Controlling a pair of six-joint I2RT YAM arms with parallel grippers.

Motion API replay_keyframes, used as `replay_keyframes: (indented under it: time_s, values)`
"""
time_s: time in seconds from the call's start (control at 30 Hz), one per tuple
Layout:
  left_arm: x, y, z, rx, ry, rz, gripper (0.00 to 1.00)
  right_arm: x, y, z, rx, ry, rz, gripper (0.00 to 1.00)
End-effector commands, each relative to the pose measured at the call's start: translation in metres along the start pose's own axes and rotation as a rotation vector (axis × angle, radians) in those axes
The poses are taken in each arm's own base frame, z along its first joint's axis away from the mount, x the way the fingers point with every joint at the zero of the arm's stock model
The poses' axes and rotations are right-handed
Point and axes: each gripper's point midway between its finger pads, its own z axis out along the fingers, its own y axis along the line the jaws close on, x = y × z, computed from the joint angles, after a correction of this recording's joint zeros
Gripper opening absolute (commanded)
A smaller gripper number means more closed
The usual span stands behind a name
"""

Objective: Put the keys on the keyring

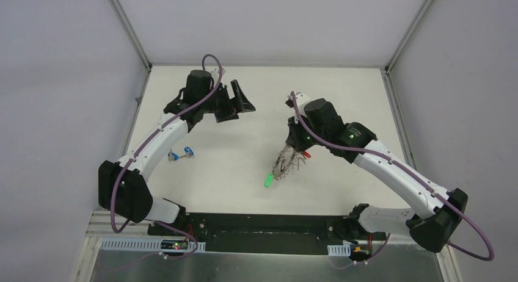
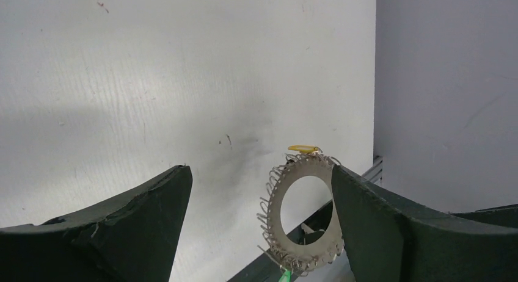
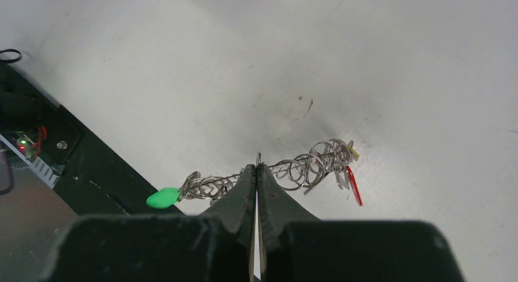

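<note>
My right gripper (image 1: 291,151) (image 3: 256,168) is shut on the rim of the keyring (image 1: 283,162) (image 3: 305,166), a silvery ring edged with wire loops, and holds it upright over the middle of the table. A green key (image 1: 267,182) (image 3: 162,198) hangs from its near end. A red key (image 1: 307,154) (image 3: 353,187) and a yellow key (image 3: 353,152) hang at the far end. Two loose keys with blue heads (image 1: 183,153) lie on the table beside my left arm. My left gripper (image 1: 237,102) (image 2: 259,172) is open and empty, facing the keyring (image 2: 275,210) from a distance. Its right finger hides part of the ring's edge.
White table (image 1: 232,172) bounded by grey walls on three sides. The black base plate (image 1: 262,224) runs along the near edge, between the two arm mounts.
</note>
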Motion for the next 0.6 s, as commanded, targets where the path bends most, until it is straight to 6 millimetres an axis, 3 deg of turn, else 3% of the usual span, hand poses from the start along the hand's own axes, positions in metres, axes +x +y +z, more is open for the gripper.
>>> replay_keyframes:
  time_s: [0.0, 0.27, 0.57]
  values:
    - [-0.018, -0.031, -0.028, 0.109, -0.029, 0.123, 0.88, -0.045, 0.027, -0.018, -0.142, -0.209, -0.015, 0.0]
    - [-0.009, -0.057, -0.064, 0.247, -0.034, 0.311, 0.88, -0.037, 0.043, -0.011, -0.239, -0.169, -0.016, 0.0]
    - [0.036, -0.061, -0.097, 0.44, -0.053, 0.527, 0.84, -0.027, 0.048, -0.013, -0.293, -0.179, -0.105, 0.0]
